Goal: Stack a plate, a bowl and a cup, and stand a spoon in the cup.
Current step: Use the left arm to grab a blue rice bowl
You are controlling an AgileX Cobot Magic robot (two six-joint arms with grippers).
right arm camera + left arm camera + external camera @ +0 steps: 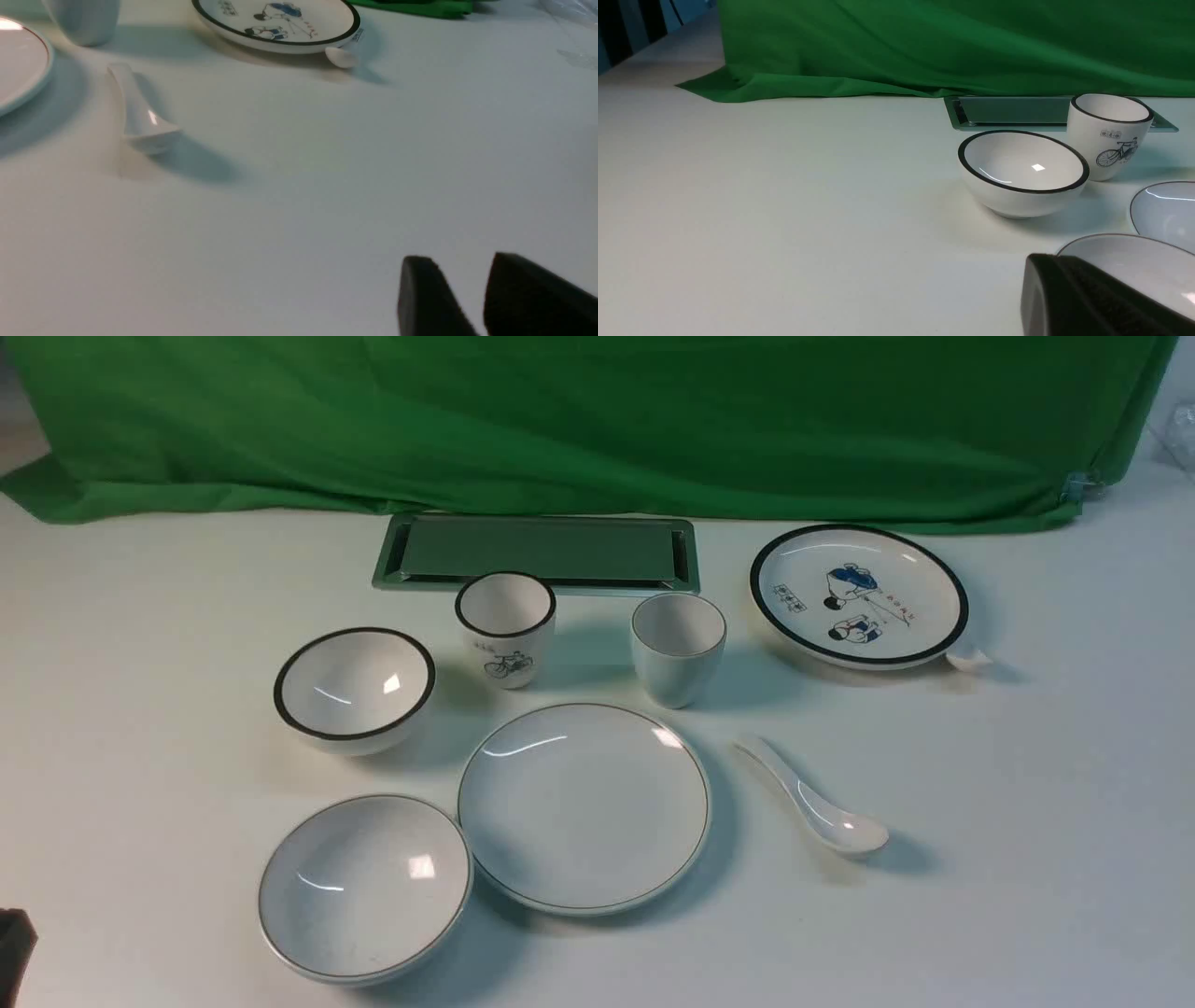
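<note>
Nearest us, at the near-left corner of the surface [1027,849], sits the left gripper [14,943], its jaws pressed together and empty. Just to its right lies the bowl [364,887], plain white and shallow, its rim so close to the plate [583,807] that we cannot tell whether they touch. Farther back on the left stand a black-rimmed bowl [355,689] and a bicycle cup [506,627], neither part of our set.

The plate lies flat in the middle, which we judge makes it the natural base: everything else can come to it. Behind it, slightly right, the cup [678,649] stands upright and empty, in front of a metal tray [537,553] and the green cloth [597,420].

Right of the plate the spoon [812,798] lies on the surface, handle pointing far-left, scoop near-right. At far right a cartoon plate [859,595] rests with a second spoon [966,659] tucked under its edge.

Only the wrist view shows the right gripper [460,256]: jaws a narrow gap apart, holding nothing, low over bare surface well right of the spoon.

Nothing is stacked yet. We judge the bowl suits the left arm, the cup and spoon the right.
</note>
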